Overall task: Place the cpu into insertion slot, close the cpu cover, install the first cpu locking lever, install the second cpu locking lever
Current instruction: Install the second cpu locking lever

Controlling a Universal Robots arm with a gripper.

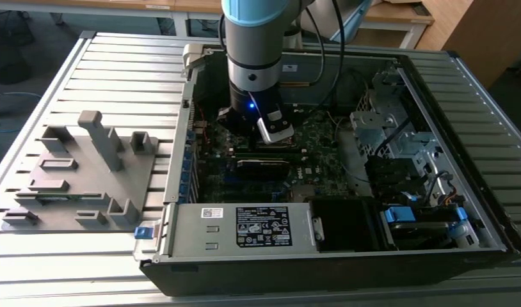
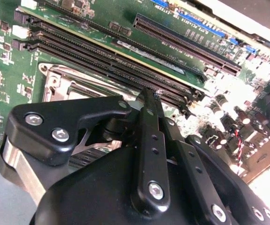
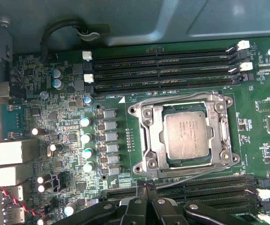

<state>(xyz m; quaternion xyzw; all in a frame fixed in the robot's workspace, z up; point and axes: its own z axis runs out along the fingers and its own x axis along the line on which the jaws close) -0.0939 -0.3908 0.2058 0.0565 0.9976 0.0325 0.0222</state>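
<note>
In the first wrist view the cpu (image 3: 186, 136), a dull silver square, lies in the insertion slot (image 3: 168, 163). The cpu cover (image 3: 150, 136), a silver frame, lies flat around it. A thin metal lever (image 3: 200, 176) runs along the socket edge nearest my fingers. My gripper (image 3: 146, 187) is shut with nothing in it, its tips over the black memory slots (image 3: 210, 185) beside the socket. The second wrist view shows my gripper (image 2: 146, 96) close up, with a corner of the cpu cover (image 2: 59, 79) behind the linkage. In the exterior view my gripper (image 1: 273, 135) hangs low inside the case.
The motherboard (image 1: 316, 137) lies in an open computer case (image 1: 329, 256) on a slatted metal table (image 1: 115, 70). More memory slots (image 3: 163, 70) and capacitors (image 3: 85, 138) flank the socket. A grey fixture block (image 1: 81, 173) stands at the exterior view's left. Drive bays and cables (image 1: 406, 147) fill the right.
</note>
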